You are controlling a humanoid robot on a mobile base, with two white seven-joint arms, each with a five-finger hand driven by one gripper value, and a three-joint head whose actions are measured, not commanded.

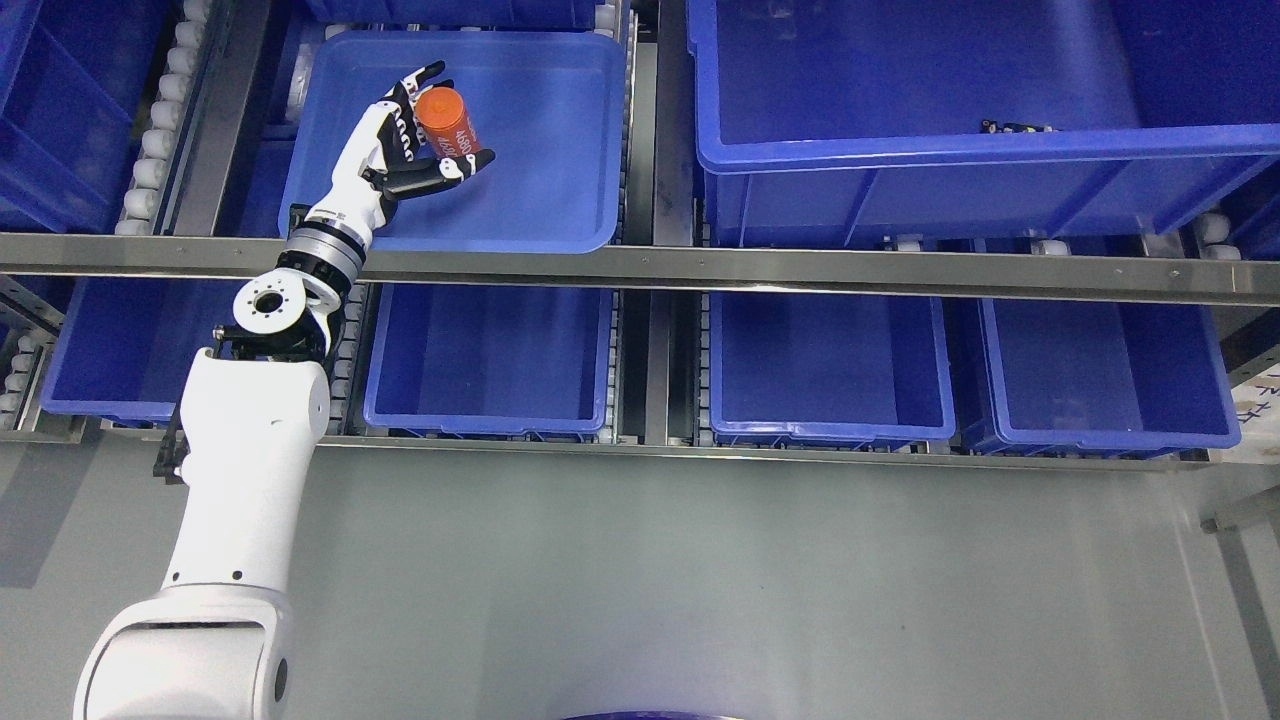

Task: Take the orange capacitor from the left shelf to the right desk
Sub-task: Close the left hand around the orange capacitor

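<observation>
While the orange capacitor (pixel 447 127) is pinched between the thumb and curled fingers of the left hand (pixel 415 140), it is held above the shallow blue tray (pixel 540 200) on the shelf, presumably for lifting clear.

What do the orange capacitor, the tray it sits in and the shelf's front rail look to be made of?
Orange capacitor: smooth sleeve, likely plastic wrap, with white print. Blue tray: moulded plastic, judging by its rounded rim and soft sheen. Front rail: bare metal, probably steel or aluminium, grey with a brushed reflection. The left hand cups the capacitor.
</observation>
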